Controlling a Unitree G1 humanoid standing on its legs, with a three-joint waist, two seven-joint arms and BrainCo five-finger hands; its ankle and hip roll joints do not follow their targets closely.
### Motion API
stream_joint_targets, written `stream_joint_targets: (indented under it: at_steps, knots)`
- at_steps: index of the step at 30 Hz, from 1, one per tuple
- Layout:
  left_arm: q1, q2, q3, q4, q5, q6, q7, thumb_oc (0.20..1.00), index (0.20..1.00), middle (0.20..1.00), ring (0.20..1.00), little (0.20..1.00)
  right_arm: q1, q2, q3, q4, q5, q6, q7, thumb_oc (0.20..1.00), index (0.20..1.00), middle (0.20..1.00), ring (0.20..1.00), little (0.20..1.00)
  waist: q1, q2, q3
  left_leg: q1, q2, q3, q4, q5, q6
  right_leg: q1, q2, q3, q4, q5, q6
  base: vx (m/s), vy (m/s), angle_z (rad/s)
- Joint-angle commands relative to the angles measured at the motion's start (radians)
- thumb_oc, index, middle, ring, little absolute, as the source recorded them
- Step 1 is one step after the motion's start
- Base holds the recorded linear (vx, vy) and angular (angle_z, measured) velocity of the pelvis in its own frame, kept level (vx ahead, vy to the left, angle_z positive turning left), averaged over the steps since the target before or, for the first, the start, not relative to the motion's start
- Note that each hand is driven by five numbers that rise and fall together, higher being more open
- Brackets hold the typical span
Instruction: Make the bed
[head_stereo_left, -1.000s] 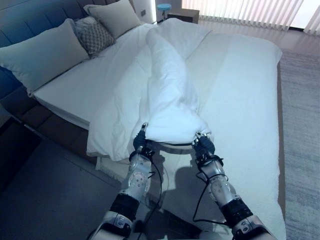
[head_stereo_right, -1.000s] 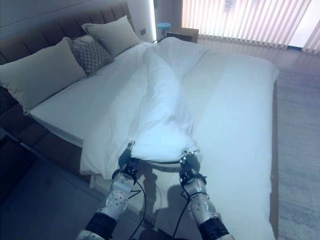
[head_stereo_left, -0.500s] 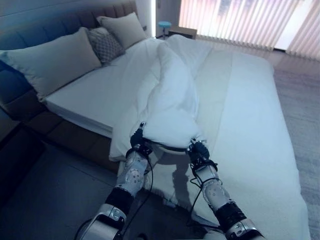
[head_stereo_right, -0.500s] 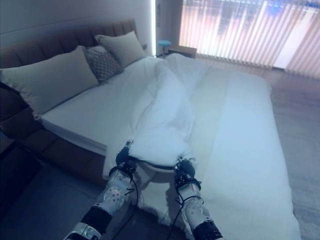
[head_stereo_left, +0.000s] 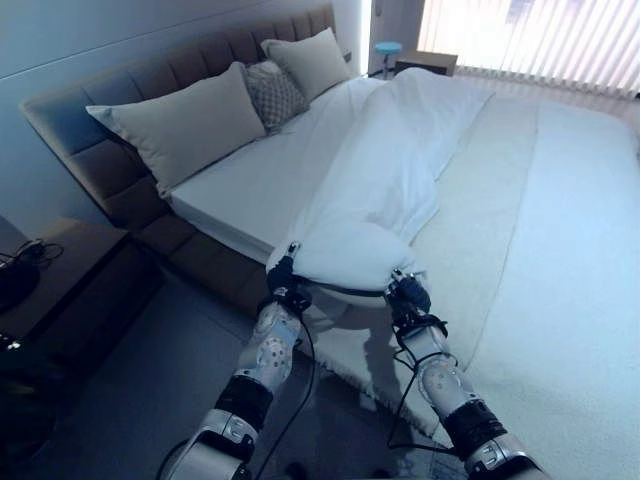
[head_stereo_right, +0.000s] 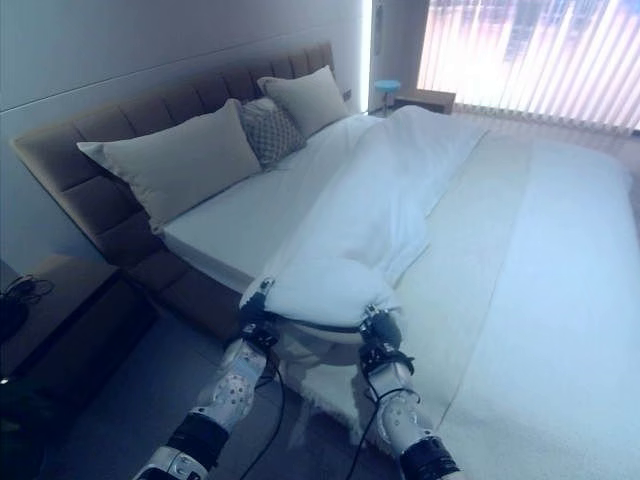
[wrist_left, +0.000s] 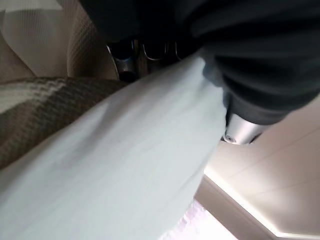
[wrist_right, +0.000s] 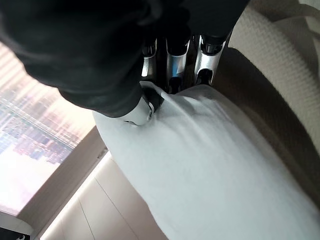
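Note:
A white duvet (head_stereo_left: 385, 170) lies bunched in a long ridge down the middle of the bed (head_stereo_left: 560, 260), its near end lifted off the mattress. My left hand (head_stereo_left: 283, 283) is shut on the duvet's near left corner, and my right hand (head_stereo_left: 408, 296) is shut on its near right corner. In the left wrist view the pale cloth (wrist_left: 125, 165) runs between thumb and fingers (wrist_left: 125, 55). The right wrist view shows the cloth (wrist_right: 215, 165) pinched under the fingers (wrist_right: 175, 60) the same way.
Two large pillows (head_stereo_left: 185, 125) (head_stereo_left: 312, 60) and a patterned cushion (head_stereo_left: 272, 93) lean on the padded headboard (head_stereo_left: 80, 130). A nightstand (head_stereo_left: 60, 290) stands at the left, a small table (head_stereo_left: 425, 62) at the far side, blinds (head_stereo_left: 530, 35) behind.
The whole picture has shifted, so the camera has moved: more of the headboard and nightstand has come into view. Both hands keep their hold on the duvet's near edge.

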Motion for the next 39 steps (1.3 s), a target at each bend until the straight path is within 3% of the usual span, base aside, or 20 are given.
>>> stream_joint_targets:
  at_steps: [1,2,4,5,6,7,8,9,10,11,12,13,14,18,20,22,25,30,34,39]
  knots:
    - [-0.028,0.133,0.141,-0.075,-0.016,-0.146,0.019,0.200,0.200,0.200,0.200,0.200,0.026,-0.102,-0.105,-0.008,-0.018,-0.073,-0.027,0.200,0.200,0.200,0.200,0.200,0.045,-0.013,-0.098,0.043,0.041,0.019,-0.119,0.114,0.046,-0.045,-0.092,0.096,0.073,-0.055,0.124,0.19,0.758,-0.38]
    - [-0.042,0.147,0.146,-0.064,-0.024,-0.148,0.025,0.200,0.200,0.200,0.200,0.200,-0.002,-0.114,-0.105,-0.008,-0.017,-0.072,-0.033,0.200,0.200,0.200,0.200,0.200,0.047,0.003,-0.107,0.050,0.109,-0.011,-0.162,0.170,0.011,-0.054,-0.135,0.128,0.081,-0.043,0.155,0.14,0.632,-0.24]
    - [-0.050,0.158,0.141,-0.064,-0.021,-0.150,0.025,0.200,0.200,0.200,0.200,0.200,-0.013,-0.122,-0.107,-0.012,-0.016,-0.071,-0.037,0.200,0.200,0.200,0.200,0.200,0.052,0.010,-0.106,0.054,0.125,-0.017,-0.170,0.187,-0.005,-0.054,-0.159,0.146,0.088,-0.035,0.171,0.12,0.649,-0.23]
    - [-0.062,0.190,0.145,-0.071,-0.022,-0.160,0.019,0.200,0.200,0.200,0.200,0.200,-0.044,-0.119,-0.089,-0.023,-0.023,-0.061,-0.033,0.200,0.200,0.200,0.200,0.200,0.071,0.011,-0.100,0.058,0.073,-0.072,-0.072,0.076,-0.025,-0.071,-0.216,0.192,0.078,0.032,0.203,0.05,0.440,-0.32]
    - [-0.063,0.190,0.145,-0.070,-0.022,-0.160,0.019,0.200,0.200,0.200,0.200,0.200,-0.045,-0.119,-0.090,-0.023,-0.023,-0.061,-0.033,0.200,0.200,0.200,0.200,0.200,0.072,0.010,-0.101,0.052,0.071,-0.072,-0.067,0.076,-0.024,-0.074,-0.217,0.193,0.075,0.036,0.204,0.19,0.958,-0.95]
    - [-0.061,0.190,0.147,-0.075,-0.025,-0.164,0.015,0.200,0.200,0.200,0.200,0.200,-0.039,-0.112,-0.097,-0.029,-0.037,-0.046,-0.027,0.200,0.200,0.200,0.200,0.200,0.071,-0.005,-0.102,0.059,0.009,-0.016,-0.044,-0.039,-0.007,-0.048,-0.305,0.187,0.035,0.221,0.226,0.13,0.528,-0.92]
    - [-0.061,0.190,0.147,-0.075,-0.025,-0.164,0.015,0.200,0.200,0.200,0.200,0.200,-0.040,-0.112,-0.097,-0.029,-0.037,-0.046,-0.027,0.200,0.200,0.200,0.200,0.200,0.072,-0.007,-0.104,0.056,0.006,-0.016,-0.045,-0.036,-0.005,-0.049,-0.308,0.189,0.030,0.226,0.227,0.12,0.959,-0.75]
    - [-0.061,0.209,0.135,-0.089,-0.007,-0.167,0.019,0.200,0.200,0.200,0.200,0.200,-0.053,-0.095,-0.096,-0.025,-0.035,-0.053,-0.035,0.200,0.200,0.200,0.200,0.200,0.091,-0.010,-0.086,0.054,-0.035,0.042,-0.016,-0.064,0.022,-0.095,-0.354,0.126,0.029,0.326,0.186,-0.02,0.443,-0.02]
    - [-0.062,0.209,0.135,-0.089,-0.006,-0.167,0.020,0.200,0.200,0.200,0.200,0.200,-0.054,-0.094,-0.097,-0.025,-0.035,-0.053,-0.035,0.200,0.200,0.200,0.200,0.200,0.092,-0.012,-0.087,0.054,-0.036,0.043,-0.016,-0.064,0.023,-0.095,-0.355,0.127,0.027,0.328,0.187,-0.05,0.927,-0.44]
    - [-0.069,0.239,0.136,-0.088,0.036,-0.160,0.033,0.200,0.200,0.200,0.200,0.200,-0.058,-0.073,-0.102,-0.012,-0.024,-0.069,-0.031,0.200,0.200,0.200,0.200,0.200,0.106,0.006,-0.080,0.066,-0.056,0.094,-0.058,-0.052,0.043,-0.104,-0.358,-0.018,0.055,0.275,0.170,-0.04,0.494,-0.72]
    - [-0.069,0.239,0.136,-0.088,0.037,-0.160,0.033,0.200,0.200,0.200,0.200,0.200,-0.059,-0.073,-0.102,-0.012,-0.024,-0.069,-0.031,0.200,0.200,0.200,0.200,0.200,0.103,0.004,-0.082,0.064,-0.059,0.092,-0.061,-0.047,0.044,-0.105,-0.361,-0.020,0.053,0.277,0.170,-0.03,0.736,-0.93]
    - [-0.067,0.241,0.140,-0.092,0.040,-0.158,0.030,0.200,0.200,0.200,0.200,0.200,-0.063,-0.070,-0.099,-0.010,-0.022,-0.071,-0.027,0.200,0.200,0.200,0.200,0.200,0.098,0.015,-0.086,0.072,-0.077,0.106,-0.090,-0.031,0.057,-0.114,-0.316,-0.035,0.110,0.219,0.155,0.04,0.665,-0.29]
    - [-0.065,0.245,0.151,-0.103,0.058,-0.160,0.023,0.200,0.200,0.200,0.200,0.200,-0.073,-0.066,-0.090,-0.009,-0.023,-0.075,-0.009,0.200,0.200,0.200,0.200,0.200,0.100,0.022,-0.085,0.105,-0.107,0.127,-0.149,-0.009,0.074,-0.118,-0.201,-0.064,0.157,0.098,0.130,0.04,0.661,-0.07]
    - [-0.051,0.257,0.179,-0.143,0.095,-0.156,0.038,0.200,0.200,0.200,0.200,0.200,-0.087,-0.066,-0.066,-0.009,-0.031,-0.077,0.010,0.200,0.200,0.200,0.200,0.200,0.128,0.016,-0.074,0.139,-0.152,0.163,-0.195,0.006,0.081,-0.097,-0.116,-0.197,0.191,0.001,0.106,-0.02,0.386,-0.36]
    - [-0.031,0.242,0.204,-0.162,0.099,-0.157,0.038,0.200,0.200,0.200,0.200,0.200,-0.083,-0.065,-0.055,-0.025,-0.027,-0.078,0.027,0.200,0.200,0.200,0.200,0.200,0.123,-0.008,-0.076,0.146,-0.208,0.171,-0.203,0.021,0.087,-0.095,0.021,-0.108,0.159,-0.036,0.103,-0.04,0.297,-0.42]
    - [-0.028,0.231,0.202,-0.161,0.112,-0.157,0.041,0.200,0.200,0.200,0.200,0.200,-0.066,-0.082,-0.061,-0.060,-0.032,-0.090,0.025,0.200,0.200,0.200,0.200,0.200,0.104,-0.025,-0.080,0.138,-0.241,0.157,-0.195,0.022,0.094,-0.088,0.084,-0.016,0.103,-0.026,0.075,-0.02,0.154,-0.10]
    - [-0.038,0.216,0.195,-0.140,0.127,-0.141,0.030,0.200,0.200,0.200,0.200,0.200,-0.044,-0.097,-0.072,-0.068,-0.020,-0.096,0.025,0.200,0.200,0.200,0.200,0.200,0.084,-0.036,-0.091,0.121,-0.261,0.137,-0.169,0.021,0.094,-0.039,0.094,0.030,0.015,-0.009,0.046,-0.01,0.068,0.64]
    - [-0.045,0.213,0.187,-0.149,0.132,-0.142,0.025,0.200,0.200,0.200,0.200,0.200,-0.048,-0.132,-0.069,-0.108,-0.035,-0.099,0.019,0.200,0.200,0.200,0.200,0.200,0.095,-0.035,-0.061,0.022,-0.259,0.116,0.091,0.047,0.015,0.016,0.065,0.025,-0.016,0.000,0.034,-0.04,0.053,0.76]
    - [-0.049,0.230,0.194,-0.168,0.132,-0.147,0.032,0.200,0.200,0.200,0.200,0.200,-0.073,-0.138,-0.067,-0.126,-0.047,-0.098,0.026,0.200,0.200,0.200,0.200,0.200,0.099,-0.042,-0.084,0.038,-0.174,0.117,-0.003,0.012,0.068,0.021,0.038,0.033,-0.041,0.007,0.056,0.02,0.097,-0.09]
    - [-0.018,0.229,0.206,-0.196,0.128,-0.146,0.025,0.200,0.200,0.200,0.200,0.200,-0.048,-0.160,-0.080,-0.172,-0.091,-0.075,0.033,0.200,0.200,0.200,0.200,0.200,0.097,-0.005,-0.105,0.094,-0.118,0.034,-0.157,0.065,0.054,0.026,0.010,0.051,-0.046,-0.004,0.075,0.09,0.242,-0.32]
